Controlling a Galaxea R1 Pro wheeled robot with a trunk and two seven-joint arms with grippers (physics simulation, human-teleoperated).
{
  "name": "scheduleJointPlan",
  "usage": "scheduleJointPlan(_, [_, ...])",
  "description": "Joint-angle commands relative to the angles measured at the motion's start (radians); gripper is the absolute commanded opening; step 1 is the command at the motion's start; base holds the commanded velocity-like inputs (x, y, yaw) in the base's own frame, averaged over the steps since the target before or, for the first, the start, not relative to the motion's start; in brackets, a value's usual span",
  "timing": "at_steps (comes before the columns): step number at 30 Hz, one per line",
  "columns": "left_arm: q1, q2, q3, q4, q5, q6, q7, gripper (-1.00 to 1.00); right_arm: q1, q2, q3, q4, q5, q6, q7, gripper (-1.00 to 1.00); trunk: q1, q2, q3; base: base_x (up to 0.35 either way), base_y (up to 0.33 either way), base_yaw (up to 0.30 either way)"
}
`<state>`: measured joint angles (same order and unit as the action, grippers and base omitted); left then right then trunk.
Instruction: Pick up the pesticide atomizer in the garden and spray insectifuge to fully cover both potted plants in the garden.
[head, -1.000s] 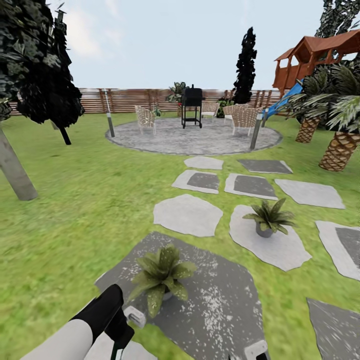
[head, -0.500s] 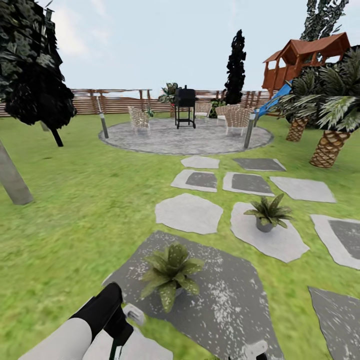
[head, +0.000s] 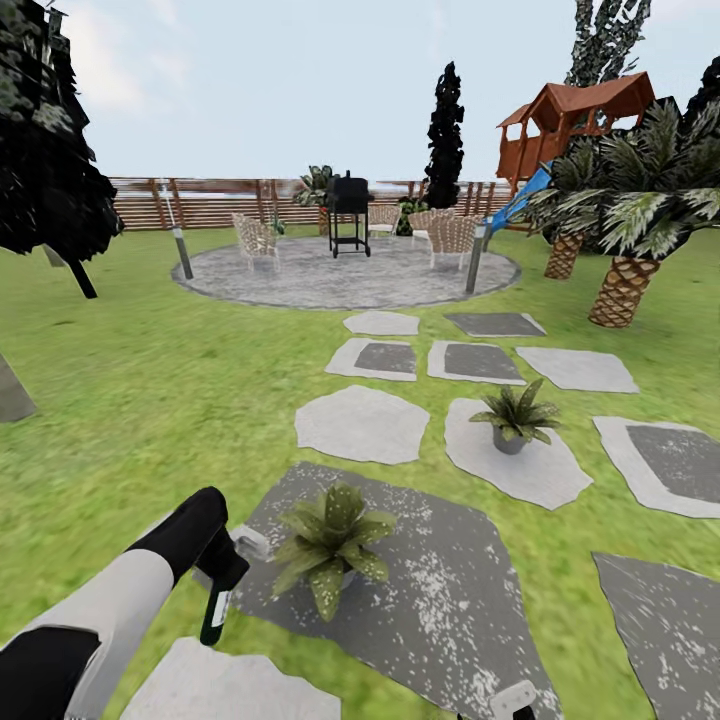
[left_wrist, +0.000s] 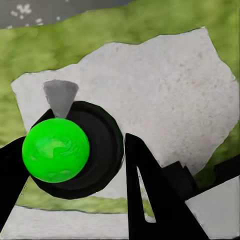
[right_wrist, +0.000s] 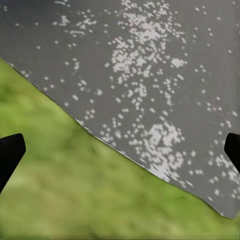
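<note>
Left arm (head: 110, 620): white forearm, black wrist, reaching forward and down. Left gripper (head: 222, 580): jaws closed on the atomizer (head: 215, 612), which hangs below them. Right gripper (right_wrist: 120, 150): jaws spread wide, black fingertips (right_wrist: 9, 152) at either side, nothing between.

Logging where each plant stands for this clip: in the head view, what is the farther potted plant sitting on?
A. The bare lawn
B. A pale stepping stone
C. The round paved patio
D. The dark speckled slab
B: the farther potted plant stands on a pale stepping stone to the right of the path, while the nearer potted plant sits on the dark speckled slab.
</note>
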<state>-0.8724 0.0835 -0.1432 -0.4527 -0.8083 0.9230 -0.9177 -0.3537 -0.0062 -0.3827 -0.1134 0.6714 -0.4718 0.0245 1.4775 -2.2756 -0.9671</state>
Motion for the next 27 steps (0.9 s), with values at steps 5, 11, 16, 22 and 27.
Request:
scheduleJointPlan(5, [0.004,-0.001,-0.004,-0.008,-0.202,-0.002,-0.196,-1.00,-0.001,0.000,-0.008,0.001,0.007,-0.004,0.002,1.00,0.000,0.000,-0.001,0.000,0.000,0.000])
scheduleJointPlan(11, [0.007,-0.001,-0.004,-0.011,-0.228,-0.001,-0.226,-1.00,-0.001,0.000,-0.008,0.000,0.007,-0.004,0.002,1.00,0.000,0.000,-0.001,0.000,0.000,-0.166])
scheduleJointPlan(16, [0.007,-0.001,-0.004,-0.004,-0.229,0.001,-0.227,-1.00,-0.001,0.000,-0.008,0.001,0.007,-0.004,0.002,1.00,0.000,0.000,-0.001,0.000,0.042,-0.293])
scheduleJointPlan(22, [0.009,-0.002,-0.004,-0.001,-0.229,0.000,-0.227,-1.00,-0.001,0.000,-0.008,0.001,0.007,-0.004,0.002,1.00,0.000,0.000,-0.001,0.000,0.261,-0.147])
scheduleJointPlan(27, [0.009,-0.002,0.001,-0.001,-0.227,0.002,-0.227,-1.00,-0.001,0.000,-0.008,0.001,0.007,-0.004,0.002,1.00,0.000,0.000,-0.001,0.097,0.298,-0.014])
